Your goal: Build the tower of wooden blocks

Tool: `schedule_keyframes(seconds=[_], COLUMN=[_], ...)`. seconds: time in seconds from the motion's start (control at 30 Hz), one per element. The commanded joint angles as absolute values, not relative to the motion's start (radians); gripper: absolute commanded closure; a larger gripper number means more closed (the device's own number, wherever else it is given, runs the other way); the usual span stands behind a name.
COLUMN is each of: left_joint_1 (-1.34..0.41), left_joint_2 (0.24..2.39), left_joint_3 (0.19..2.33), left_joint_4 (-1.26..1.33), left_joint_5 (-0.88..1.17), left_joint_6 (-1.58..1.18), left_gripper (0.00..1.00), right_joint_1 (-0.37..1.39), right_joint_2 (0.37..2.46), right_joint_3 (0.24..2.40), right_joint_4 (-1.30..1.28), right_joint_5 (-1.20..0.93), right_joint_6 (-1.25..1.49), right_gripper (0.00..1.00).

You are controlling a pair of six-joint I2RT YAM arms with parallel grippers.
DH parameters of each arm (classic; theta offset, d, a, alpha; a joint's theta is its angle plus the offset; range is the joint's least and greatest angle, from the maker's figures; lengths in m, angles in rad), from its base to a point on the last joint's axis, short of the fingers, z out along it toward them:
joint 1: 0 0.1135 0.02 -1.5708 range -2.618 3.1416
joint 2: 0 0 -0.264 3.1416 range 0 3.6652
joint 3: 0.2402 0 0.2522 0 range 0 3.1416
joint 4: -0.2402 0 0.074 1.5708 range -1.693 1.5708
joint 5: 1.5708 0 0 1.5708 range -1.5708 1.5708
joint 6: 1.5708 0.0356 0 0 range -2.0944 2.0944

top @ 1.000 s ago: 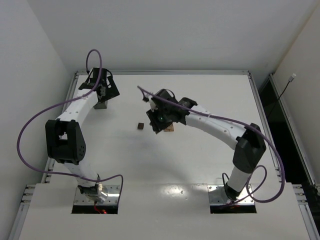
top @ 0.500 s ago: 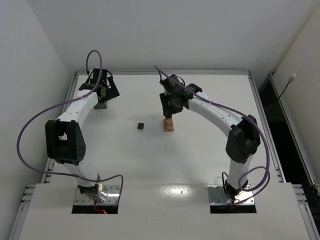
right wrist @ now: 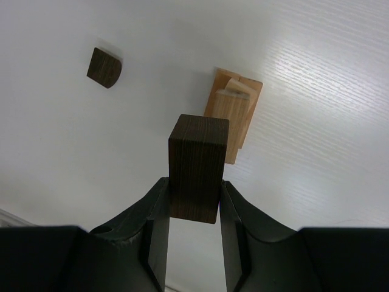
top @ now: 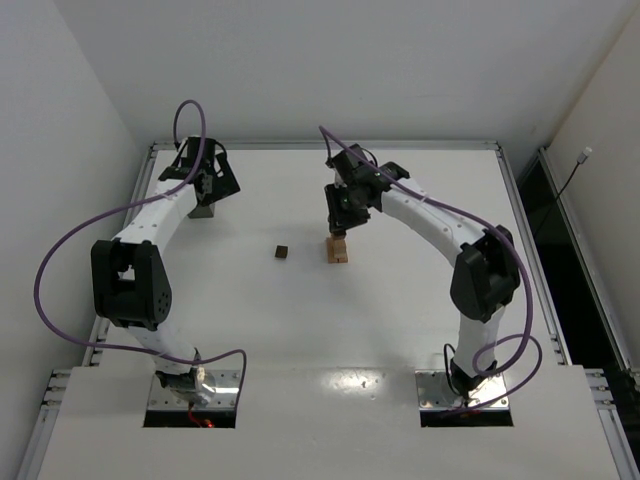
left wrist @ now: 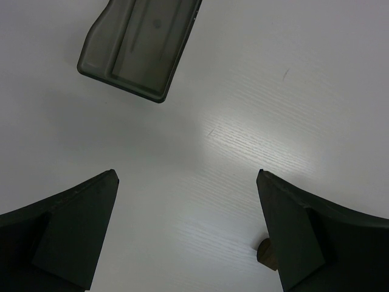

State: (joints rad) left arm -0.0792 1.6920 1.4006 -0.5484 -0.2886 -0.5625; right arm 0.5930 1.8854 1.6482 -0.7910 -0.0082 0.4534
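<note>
My right gripper point(right wrist: 193, 185) is shut on a dark brown wood block point(right wrist: 196, 167) and holds it upright in the air, just above and near the tower. The tower point(right wrist: 234, 112) is a short stack of light tan blocks on the white table; in the top view it point(top: 338, 252) stands right below my right gripper point(top: 340, 220). A small dark brown block with one rounded corner point(right wrist: 104, 67) lies alone to the tower's left, and it also shows in the top view point(top: 283, 252). My left gripper point(left wrist: 188, 182) is open and empty, far off at the back left point(top: 205, 185).
A grey translucent rectangular box point(left wrist: 140, 45) lies on the table just ahead of my left gripper; it also shows in the top view point(top: 203, 210). A small brown rounded piece point(left wrist: 265, 252) peeks out beside my left gripper's right finger. Walls close in the table at the back and sides.
My right arm has swung back and to the right with the dark block, from left of the tower to just above it. The left arm has not moved.
</note>
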Motion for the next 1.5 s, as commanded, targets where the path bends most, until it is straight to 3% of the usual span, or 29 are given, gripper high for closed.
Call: schedule_keyframes(seconds=[0.0, 0.97, 1.0, 1.2, 1.33, 1.47], left_joint_1=[-0.087, -0.087, -0.087, -0.087, -0.087, -0.087], left_joint_2=[1.678, 1.697, 1.697, 1.697, 1.697, 1.697], left_joint_3=[1.414, 1.424, 1.424, 1.424, 1.424, 1.424], left_joint_4=[-0.518, -0.518, -0.518, -0.518, -0.518, -0.518], left_joint_5=[-0.301, -0.291, -0.291, -0.291, -0.291, -0.291], left_joint_6=[-0.578, -0.569, -0.569, -0.569, -0.569, -0.569], left_gripper=[0.04, 0.04, 0.04, 0.04, 0.04, 0.04], right_joint_1=[0.591, 0.538, 0.538, 0.538, 0.538, 0.538], right_joint_2=[1.907, 2.005, 2.005, 2.005, 2.005, 2.005], right_joint_3=[1.645, 1.678, 1.678, 1.678, 1.678, 1.678], right_joint_4=[-0.779, -0.788, -0.788, -0.788, -0.779, -0.779], right_joint_5=[-0.044, -0.066, -0.066, -0.086, -0.086, -0.086], right_joint_6=[0.466, 0.466, 0.466, 0.466, 0.466, 0.454], right_gripper=[1.0, 0.98, 0.89, 0.61, 0.29, 0.13])
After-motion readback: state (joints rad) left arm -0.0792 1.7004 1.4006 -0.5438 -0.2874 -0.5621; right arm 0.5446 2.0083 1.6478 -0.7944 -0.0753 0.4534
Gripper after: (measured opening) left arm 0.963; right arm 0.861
